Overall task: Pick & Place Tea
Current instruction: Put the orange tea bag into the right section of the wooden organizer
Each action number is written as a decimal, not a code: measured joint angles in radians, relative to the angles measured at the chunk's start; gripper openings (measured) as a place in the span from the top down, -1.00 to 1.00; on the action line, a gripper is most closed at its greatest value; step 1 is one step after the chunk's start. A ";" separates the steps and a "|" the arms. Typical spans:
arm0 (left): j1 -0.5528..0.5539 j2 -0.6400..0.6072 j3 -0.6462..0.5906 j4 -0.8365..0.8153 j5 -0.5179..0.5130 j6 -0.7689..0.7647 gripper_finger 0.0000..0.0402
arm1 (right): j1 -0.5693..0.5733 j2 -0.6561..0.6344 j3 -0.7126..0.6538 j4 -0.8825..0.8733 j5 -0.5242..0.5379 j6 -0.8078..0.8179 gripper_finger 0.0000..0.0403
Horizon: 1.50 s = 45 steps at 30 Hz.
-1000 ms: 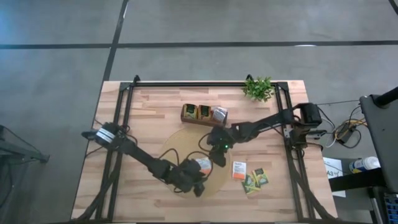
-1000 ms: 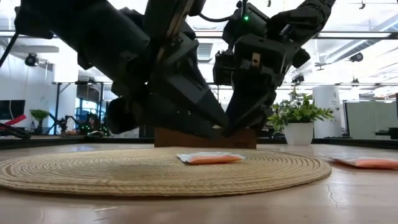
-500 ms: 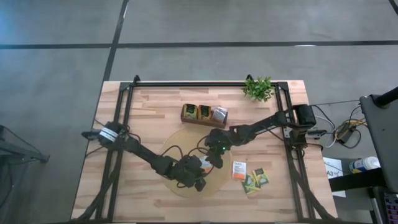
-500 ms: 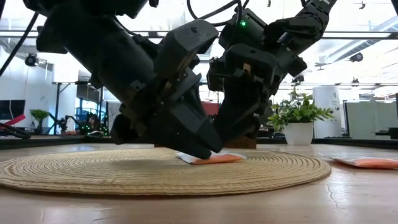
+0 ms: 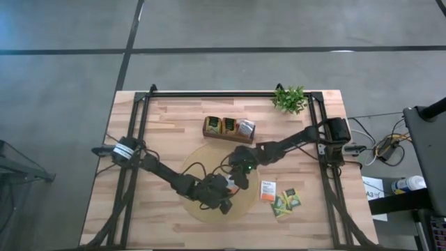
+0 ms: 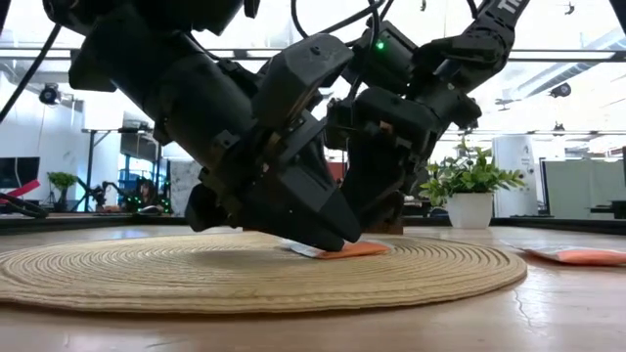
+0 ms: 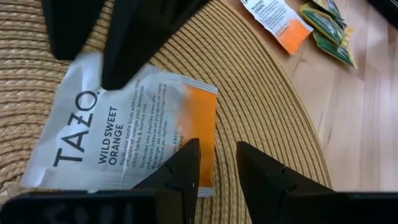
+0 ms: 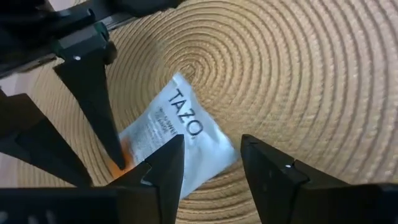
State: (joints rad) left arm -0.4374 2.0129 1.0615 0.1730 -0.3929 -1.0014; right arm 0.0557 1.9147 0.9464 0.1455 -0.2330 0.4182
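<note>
- Left gripper [image 7: 214, 163], fingers parted, straddles the orange edge of the sachet [image 7: 124, 140] mid-frame.
- Right gripper [image 8: 211, 155] open, empty, crowding opposite corner.
- Mat [image 5: 191, 164] free upper left.

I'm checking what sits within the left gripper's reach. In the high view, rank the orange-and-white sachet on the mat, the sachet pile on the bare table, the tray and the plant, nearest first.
From the left gripper:
1. Orange-and-white sachet, on the mat beside it.
2. Sachet pile, on the table toward the right arm's side.
3. Tray, past the mat's far edge.
4. Plant, at the far right corner.
</note>
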 joint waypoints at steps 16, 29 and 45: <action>0.005 0.002 -0.018 0.001 -0.011 0.044 0.45 | 0.024 0.030 0.069 -0.045 -0.170 -0.027 0.37; 0.006 0.002 -0.019 0.000 -0.018 0.044 0.45 | 0.021 0.025 0.145 -0.187 -0.157 -0.135 0.55; 0.005 0.002 -0.019 0.001 -0.020 0.043 0.45 | 0.009 0.025 0.160 -0.192 -0.131 -0.134 0.68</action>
State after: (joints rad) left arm -0.4320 2.0151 1.0420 0.1738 -0.4126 -0.9583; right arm 0.0651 1.9392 1.1069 -0.0468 -0.3643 0.2844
